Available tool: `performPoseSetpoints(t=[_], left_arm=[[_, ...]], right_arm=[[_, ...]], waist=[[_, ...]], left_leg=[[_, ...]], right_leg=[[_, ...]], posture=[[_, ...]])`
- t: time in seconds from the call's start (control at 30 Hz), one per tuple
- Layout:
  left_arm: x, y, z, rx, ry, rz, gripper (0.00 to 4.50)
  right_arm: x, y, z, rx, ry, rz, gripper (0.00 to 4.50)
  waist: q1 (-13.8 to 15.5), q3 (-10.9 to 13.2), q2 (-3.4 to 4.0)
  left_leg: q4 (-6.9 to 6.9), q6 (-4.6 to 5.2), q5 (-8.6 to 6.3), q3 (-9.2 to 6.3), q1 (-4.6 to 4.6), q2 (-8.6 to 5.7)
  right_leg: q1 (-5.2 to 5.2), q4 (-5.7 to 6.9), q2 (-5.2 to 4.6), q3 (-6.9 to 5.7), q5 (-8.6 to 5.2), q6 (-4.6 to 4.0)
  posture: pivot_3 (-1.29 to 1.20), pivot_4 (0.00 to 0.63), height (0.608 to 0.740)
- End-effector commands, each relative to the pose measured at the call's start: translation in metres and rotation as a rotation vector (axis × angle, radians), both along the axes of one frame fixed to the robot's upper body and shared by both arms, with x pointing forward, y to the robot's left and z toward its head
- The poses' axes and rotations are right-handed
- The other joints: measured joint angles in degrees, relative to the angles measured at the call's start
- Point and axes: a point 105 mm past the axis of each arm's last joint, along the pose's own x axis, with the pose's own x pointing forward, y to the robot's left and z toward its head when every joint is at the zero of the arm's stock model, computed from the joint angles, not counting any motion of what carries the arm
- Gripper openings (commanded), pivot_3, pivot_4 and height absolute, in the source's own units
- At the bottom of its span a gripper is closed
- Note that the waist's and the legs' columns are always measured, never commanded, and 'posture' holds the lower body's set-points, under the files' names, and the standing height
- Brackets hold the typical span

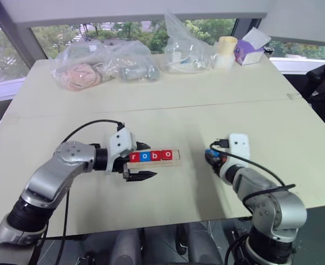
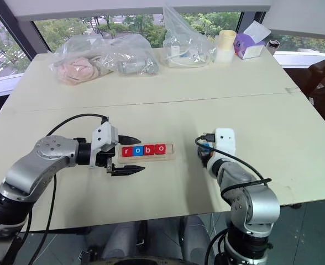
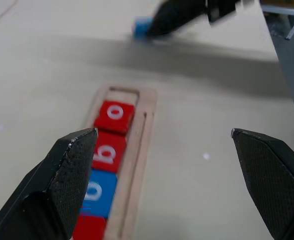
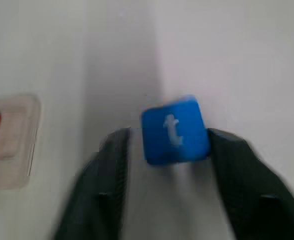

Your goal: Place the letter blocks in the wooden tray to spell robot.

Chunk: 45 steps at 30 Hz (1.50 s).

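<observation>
Your tray (image 1: 157, 158) lies flat on the table (image 1: 206, 110), near its front middle, with four blocks seated in its slot reading r (image 1: 134, 157), o (image 1: 145, 156), b (image 1: 156, 155), o (image 1: 167, 155): red, blue, red, red. The slot's last place, at the end toward the right arm, is bare wood. The fifth block, the blue t (image 4: 174, 131), is off to the right of the tray, well apart from it, sitting between the fingers of your right gripper (image 4: 169, 150). In the right wrist view the t stands between the two fingertips, but the picture is smeared, so you cannot tell whether the fingers clamp it or stand just clear of it. Your left gripper (image 1: 139, 161) sits at the r end of the tray, pointing along it, with its jaws spread wide and nothing between them; one finger (image 3: 69, 172) hangs over the tiles, the other out over bare table beside the tray. At the table's far edge you have plastic bags (image 1: 104, 63) of odds and ends, a pale cup (image 1: 225, 51) and a purple tissue box (image 1: 250, 48).
</observation>
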Motion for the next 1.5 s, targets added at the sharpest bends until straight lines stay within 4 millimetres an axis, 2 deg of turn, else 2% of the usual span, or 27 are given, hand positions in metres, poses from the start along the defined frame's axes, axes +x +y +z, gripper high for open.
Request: performPoseSetpoints(t=[0.03, 0.1, 0.13, 0.17, 0.23, 0.33, 0.5, 0.67, 0.9, 1.0, 1.1, 1.23, 1.27, 1.37, 1.5], left_arm=[[0.002, 0.004, 0.012, -0.016, -0.038, -0.003, 4.5], [0.002, 0.006, 0.013, -0.015, -0.035, -0.001, 4.5], [0.003, 0.008, 0.013, -0.014, -0.034, 0.001, 4.5], [0.004, 0.009, 0.013, -0.012, -0.032, 0.002, 4.5], [0.004, 0.011, 0.013, -0.009, -0.025, 0.002, 4.5], [0.001, 0.014, 0.01, 0.007, -0.004, -0.021, 4.5], [-0.005, 0.02, 0.01, 0.046, 0.005, -0.063, 4.5], [-0.01, 0.023, 0.011, 0.063, 0.006, -0.078, 4.5], [-0.014, 0.021, 0.009, 0.049, 0.007, -0.044, 4.5], [-0.015, 0.021, 0.007, 0.054, 0.007, -0.034, 4.5], [-0.014, 0.023, 0.008, 0.056, 0.0, -0.021, 4.5], [-0.014, 0.025, 0.008, 0.057, 0.0, -0.012, 4.5], [-0.014, 0.025, 0.007, 0.058, 0.0, -0.011, 4.5], [-0.014, 0.024, 0.007, 0.053, -0.003, -0.006, 4.5], [-0.013, 0.026, 0.007, 0.054, -0.003, 0.0, 4.5]], right_arm=[[0.001, -0.008, 0.01, -0.025, -0.04, -0.031, 4.43], [0.007, -0.019, 0.017, -0.052, -0.08, -0.027, 4.43], [0.017, -0.032, 0.03, -0.15, -0.173, 0.013, 4.43], [0.026, -0.037, 0.046, -0.222, -0.279, 0.111, 4.43], [0.032, -0.042, 0.059, -0.248, -0.384, 0.299, 4.43], [0.024, -0.049, 0.067, -0.168, -0.456, 0.586, 4.43], [0.011, -0.062, 0.045, -0.28, -0.364, 0.971, 4.43], [0.004, -0.063, 0.023, -0.35, -0.272, 1.197, 4.43], [0.026, -0.059, 0.002, -0.478, -0.27, 1.333, 4.43], [0.042, -0.055, -0.005, -0.503, -0.263, 1.358, 4.43], [0.043, -0.057, -0.008, -0.471, -0.225, 1.408, 3.59], [0.045, -0.061, -0.009, -0.459, -0.193, 1.427, 1.5], [0.045, -0.062, -0.008, -0.448, -0.186, 1.423, 1.16], [0.056, -0.054, 0.004, -0.391, -0.207, 1.333, 1.15], [0.061, -0.01, 0.038, -0.326, -0.302, 1.315, 1.15]], waist=[[0.0, 0.0, -0.01], [0.1, 0.0, -0.02], [0.2, 0.0, -0.02], [0.3, 0.0, -0.01], [0.3, 0.1, -0.04], [0.1, 0.0, -0.18], [0.1, 0.0, -0.18], [0.2, 0.0, -0.19], [0.3, 0.1, -0.21], [0.2, 0.1, -0.21], [0.1, 0.1, -0.21], [0.3, 0.0, -0.23], [0.2, 0.0, -0.23], [0.3, 0.0, -0.22], [-0.1, 0.1, -0.21]], left_leg=[[-0.09, 0.02, 0.01, 0.03, -0.04, -0.04], [-0.16, 0.03, 0.02, 0.12, -0.08, -0.12], [-0.16, 0.03, 0.02, 0.13, -0.11, -0.14], [-0.16, 0.03, 0.02, 0.12, -0.15, -0.18], [-0.08, 0.03, 0.02, 0.19, -0.19, -0.37], [-0.05, 0.03, 0.01, 0.13, 0.0, -0.35], [-0.08, 0.04, 0.01, 0.07, 0.07, -0.28], [-0.02, 0.04, 0.01, 0.09, 0.1, -0.26], [0.15, 0.04, 0.02, 0.14, 0.09, -0.26], [0.17, 0.03, 0.02, 0.14, 0.1, -0.26], [0.17, 0.04, 0.02, 0.14, 0.19, -0.25], [0.23, 0.03, 0.03, 0.14, 0.31, -0.24], [0.3, 0.03, 0.02, 0.14, 0.31, -0.24], [0.42, 0.03, 0.02, 0.14, 0.31, -0.24], [0.55, 0.02, 0.02, 0.17, 0.27, -0.19]], right_leg=[[-0.05, 0.0, 0.02, 0.01, -0.08, 0.06], [-0.07, 0.04, 0.01, 0.04, -0.15, 0.2], [-0.09, 0.04, -0.01, 0.04, -0.15, 0.2], [-0.09, 0.03, -0.04, 0.04, -0.15, 0.19], [-0.07, -0.04, -0.22, 0.12, -0.29, 0.36], [0.17, -0.12, -0.17, 0.15, -0.31, 0.39], [0.17, -0.05, -0.05, 0.12, -0.31, 0.36], [0.18, 0.02, -0.03, 0.13, -0.3, 0.36], [0.23, 0.05, -0.06, 0.14, -0.28, 0.35], [0.25, 0.08, -0.06, 0.14, -0.26, 0.35], [0.32, 0.12, -0.04, 0.15, -0.25, 0.34], [0.44, 0.14, -0.04, 0.14, -0.25, 0.33], [0.48, 0.15, -0.05, 0.14, -0.24, 0.32], [0.52, 0.19, -0.07, 0.15, -0.23, 0.32], [0.41, 0.38, -0.08, 0.16, -0.18, 0.25]], posture=[[0.0, 0.15, 0.74], [0.0, 0.15, 0.74], [0.0, 0.15, 0.74], [0.0, 0.15, 0.74], [0.0, 0.15, 0.74], [0.0, 0.15, 0.74], [0.0, 0.15, 0.74], [0.0, 0.15, 0.74], [0.0, 0.15, 0.74], [0.0, 0.15, 0.74], [0.0, 0.15, 0.74], [0.0, 0.15, 0.74], [0.0, 0.15, 0.74], [0.0, 0.15, 0.74], [0.0, 0.15, 0.74]])
